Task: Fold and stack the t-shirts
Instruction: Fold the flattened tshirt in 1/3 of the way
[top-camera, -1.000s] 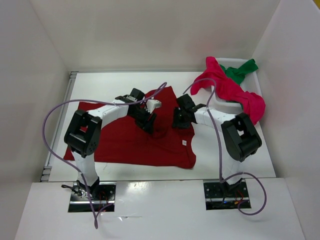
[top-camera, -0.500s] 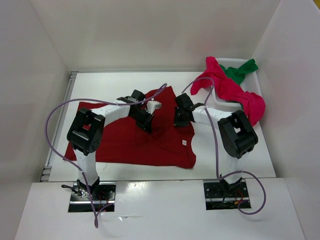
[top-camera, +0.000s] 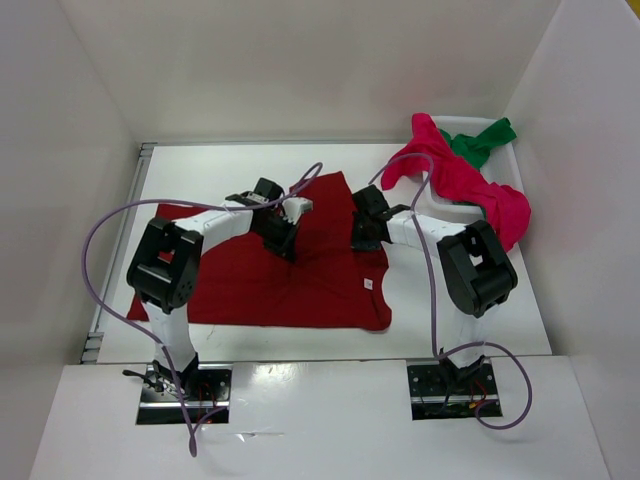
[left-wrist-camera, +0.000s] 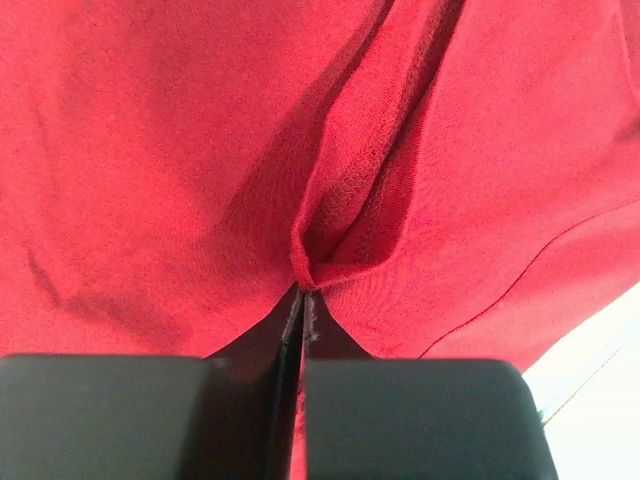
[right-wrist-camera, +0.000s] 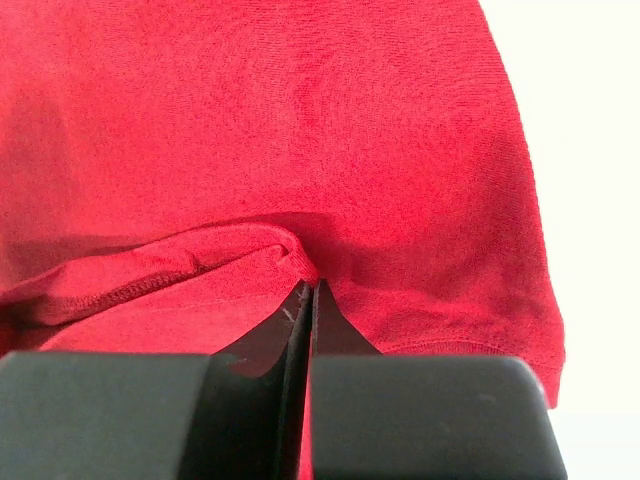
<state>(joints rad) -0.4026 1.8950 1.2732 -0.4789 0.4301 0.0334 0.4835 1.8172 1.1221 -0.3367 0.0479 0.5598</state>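
Fabric of the dark red t-shirt (top-camera: 250, 290) lies spread flat on the counter (top-camera: 200, 180), its long axis left to right and the end with the white label (top-camera: 368, 285) pointing right. It is plain and creased around two pinches. The left gripper (top-camera: 284, 238) is clamped on a raised fold near its middle, the right gripper (top-camera: 361, 234) on a fold by its right edge. The crimson t-shirt (top-camera: 470, 185) drapes over the white basket (top-camera: 452, 211) far right, with the green t-shirt (top-camera: 482, 140) behind.
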